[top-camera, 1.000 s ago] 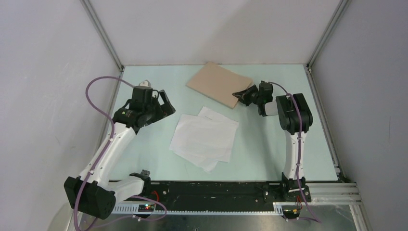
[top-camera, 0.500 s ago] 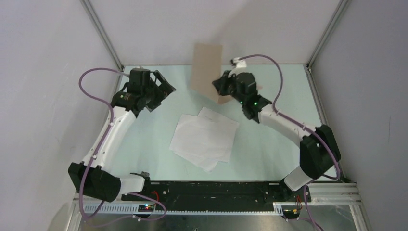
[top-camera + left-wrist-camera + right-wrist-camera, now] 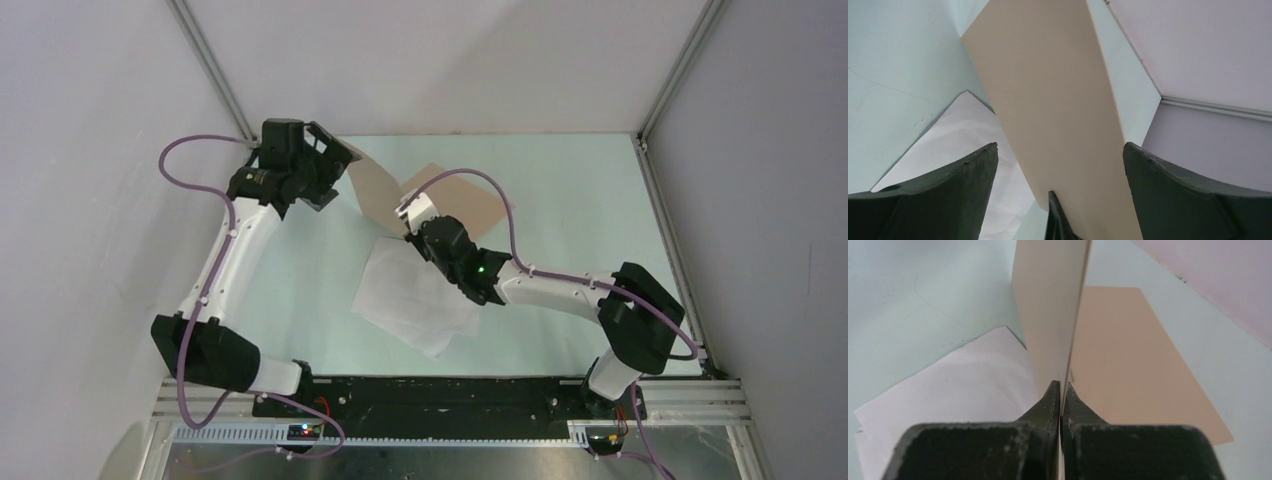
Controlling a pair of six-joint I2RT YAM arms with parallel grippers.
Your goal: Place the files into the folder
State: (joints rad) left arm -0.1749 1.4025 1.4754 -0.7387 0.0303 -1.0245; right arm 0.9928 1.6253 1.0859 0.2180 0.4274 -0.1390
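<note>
**Top view.** The folder lies open at the far middle of the table, with one half flat. Its cover stands raised, pinched at its near edge by the right gripper. The left gripper is spread wide at the cover's far-left side. The files lie fanned on the table just in front of the folder, partly under the right arm.

**Left wrist view.** The left gripper has its fingers on either side of the cover, with no contact visible. The files show below.

**Right wrist view.** The right gripper is pressed together on the thin edge of the cover. The flat half of the folder and the files lie beyond.

**Handling.** The files are probably light, limp and slippery, and the sheets may slide apart. Take hold at an overhanging corner. The cover looks stiff enough to be held by one edge.
</note>
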